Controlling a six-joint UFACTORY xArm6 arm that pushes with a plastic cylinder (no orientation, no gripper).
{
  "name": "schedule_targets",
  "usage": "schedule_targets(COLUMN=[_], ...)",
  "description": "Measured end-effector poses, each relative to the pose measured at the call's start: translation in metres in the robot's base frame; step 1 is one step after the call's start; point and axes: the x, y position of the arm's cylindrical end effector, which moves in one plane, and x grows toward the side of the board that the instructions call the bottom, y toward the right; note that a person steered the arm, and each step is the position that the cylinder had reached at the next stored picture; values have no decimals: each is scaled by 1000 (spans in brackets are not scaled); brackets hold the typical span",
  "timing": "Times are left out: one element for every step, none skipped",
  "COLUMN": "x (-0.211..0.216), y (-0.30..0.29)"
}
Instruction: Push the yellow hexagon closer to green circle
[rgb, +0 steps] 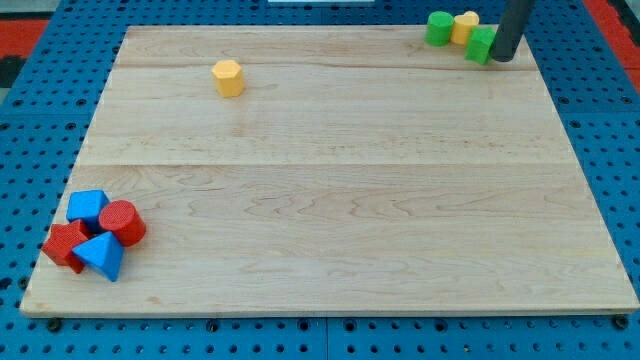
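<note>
The yellow hexagon (228, 77) lies alone on the wooden board near the view's top left. The green circle (438, 28) sits at the view's top right, touching a second yellow block (465, 26), whose shape I cannot make out. A green block (481, 45) lies just below and to the right of that yellow block. My tip (503, 58) is at the top right edge of the board, right beside the green block, touching or nearly touching its right side. It is far to the right of the yellow hexagon.
A cluster at the view's bottom left holds a blue block (87, 207), a red cylinder (121, 222), a red block (63, 245) and a blue triangular block (101, 256). The board (340, 200) rests on a blue perforated base.
</note>
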Motion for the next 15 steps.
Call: schedule_targets(x=[2,36,52,52,53,70,97,88,60,47,45,43,53,63,39], y=[-7,-20,-92,-199,-308,-412,-482,-544,-532,-438,-322,-271,-278,-327,-370])
